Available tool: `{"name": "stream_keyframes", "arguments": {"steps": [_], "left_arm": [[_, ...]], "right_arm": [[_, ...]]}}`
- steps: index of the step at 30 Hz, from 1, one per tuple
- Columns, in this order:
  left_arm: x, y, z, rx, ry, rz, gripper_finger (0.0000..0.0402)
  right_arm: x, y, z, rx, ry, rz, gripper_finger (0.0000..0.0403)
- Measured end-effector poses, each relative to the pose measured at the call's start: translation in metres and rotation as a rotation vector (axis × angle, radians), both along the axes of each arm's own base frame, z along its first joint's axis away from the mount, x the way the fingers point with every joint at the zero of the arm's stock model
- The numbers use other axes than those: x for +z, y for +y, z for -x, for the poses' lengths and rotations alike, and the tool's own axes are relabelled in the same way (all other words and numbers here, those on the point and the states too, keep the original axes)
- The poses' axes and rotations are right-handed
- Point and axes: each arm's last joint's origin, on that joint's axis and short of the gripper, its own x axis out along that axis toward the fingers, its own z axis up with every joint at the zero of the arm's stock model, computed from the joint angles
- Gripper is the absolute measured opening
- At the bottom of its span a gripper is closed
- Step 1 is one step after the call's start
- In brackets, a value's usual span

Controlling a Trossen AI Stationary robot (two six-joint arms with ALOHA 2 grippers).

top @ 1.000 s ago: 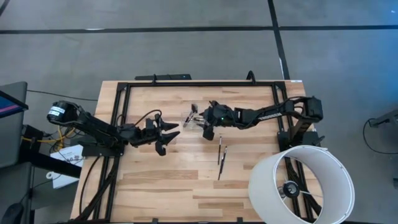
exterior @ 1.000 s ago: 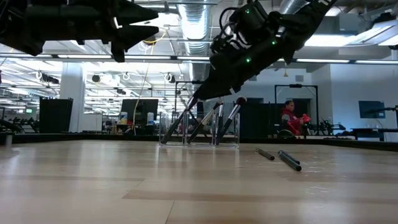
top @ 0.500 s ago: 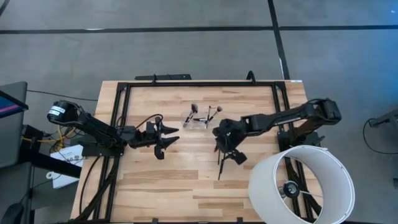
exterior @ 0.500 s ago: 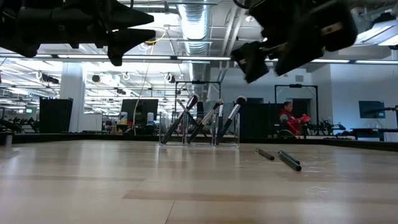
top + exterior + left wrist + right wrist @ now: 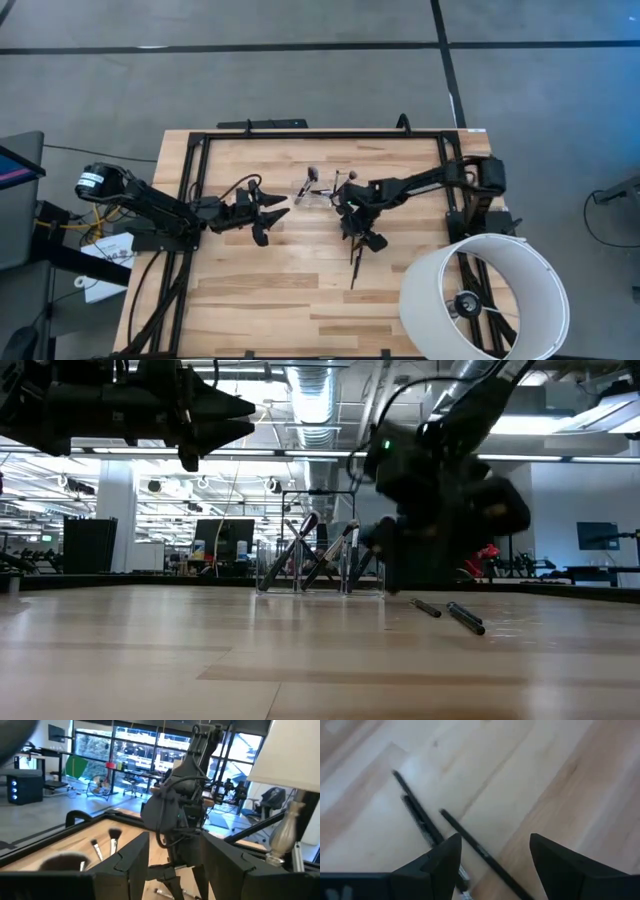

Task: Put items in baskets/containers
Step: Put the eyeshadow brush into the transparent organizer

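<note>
No readable text or labels anywhere

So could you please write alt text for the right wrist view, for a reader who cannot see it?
Looking down past the right tool, whose two dark fingers stand open with nothing between them, three thin dark makeup brushes lie loose and close together on the pale wooden table below.

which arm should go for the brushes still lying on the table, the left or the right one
The right. Its open gripper hangs right over the three loose brushes, which show between its fingers in its wrist view. The left gripper waits open, farther off, on the other side of the clear holder.
</note>
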Motion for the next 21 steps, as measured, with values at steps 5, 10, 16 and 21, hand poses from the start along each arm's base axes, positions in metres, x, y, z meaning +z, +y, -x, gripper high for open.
{"name": "stream_keyframes", "arguments": {"steps": [5, 10, 16, 21], "left_arm": [[-0.002, 0.004, -0.001, 0.017, 0.012, -0.002, 0.0172], [-0.003, 0.007, -0.001, 0.033, 0.023, -0.004, 0.0172], [-0.004, 0.009, -0.001, 0.044, 0.035, -0.007, 0.0172], [-0.005, 0.009, -0.001, 0.044, 0.043, -0.009, 0.0172]], "right_arm": [[-0.012, -0.011, -0.001, 0.048, -0.026, 0.038, 0.0226], [-0.018, -0.018, -0.002, 0.08, -0.061, 0.063, 0.0207], [-0.039, -0.02, -0.011, 0.113, -0.112, 0.072, 0.013], [-0.041, -0.018, -0.015, 0.117, -0.146, 0.056, 0.0072]]}}
